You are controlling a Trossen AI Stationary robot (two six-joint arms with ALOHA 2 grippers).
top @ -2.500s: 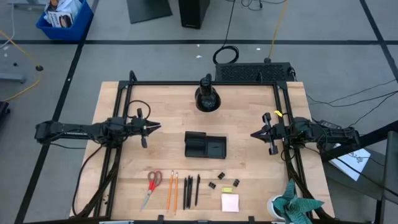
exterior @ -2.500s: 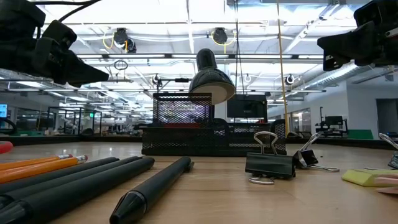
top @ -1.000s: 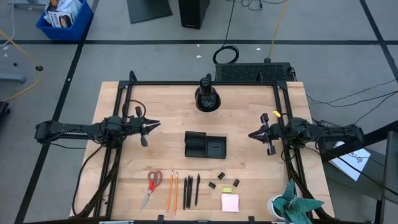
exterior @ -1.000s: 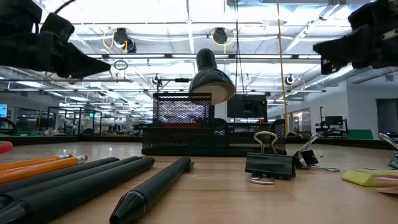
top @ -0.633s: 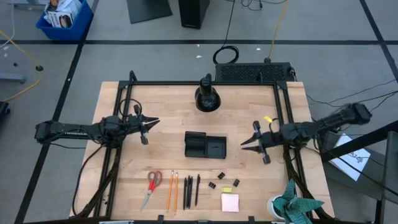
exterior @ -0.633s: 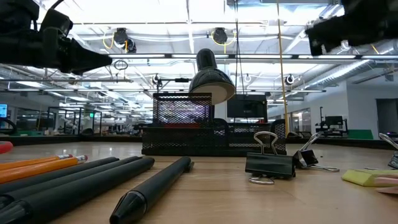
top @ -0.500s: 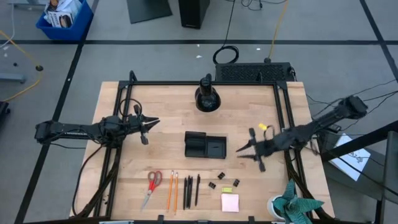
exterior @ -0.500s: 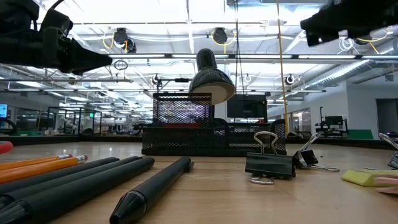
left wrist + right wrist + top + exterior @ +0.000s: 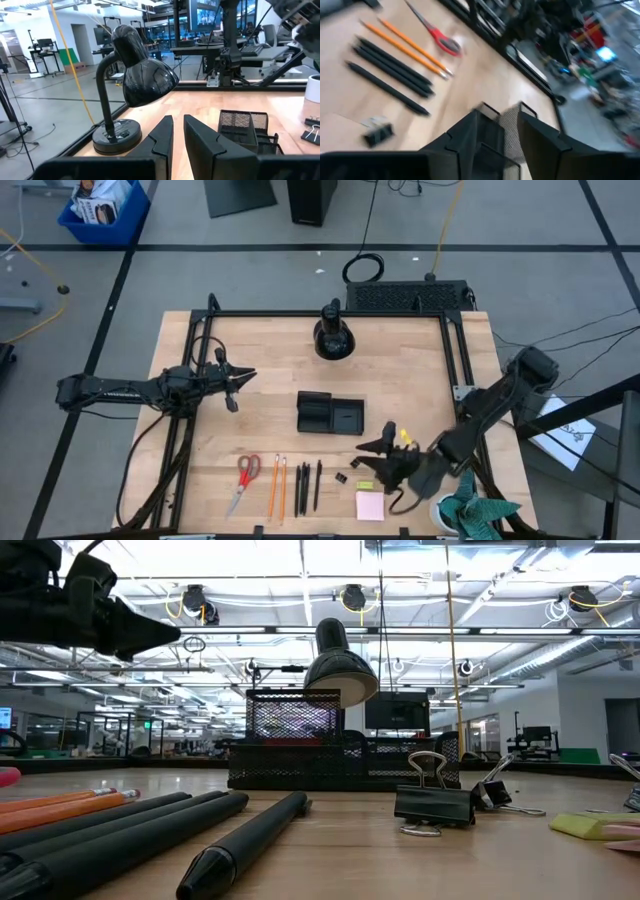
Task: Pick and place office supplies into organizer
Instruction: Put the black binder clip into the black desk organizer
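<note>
Basically nothing was placed yet: organizer (image 9: 330,413) looked empty, supplies lay along near edge, right gripper (image 9: 385,452) w/ fingers apart over clips (image 9: 341,477), left gripper (image 9: 237,379) nearly closed, holding nothing, at left.

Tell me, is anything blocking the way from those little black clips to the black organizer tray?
Nothing visible does. The clips lie on bare wood just in front of the organizer. The right gripper hangs above them, open.

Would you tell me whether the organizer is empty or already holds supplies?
Empty: the organizer shows bare compartments from above, with the pens lying on the table.
</note>
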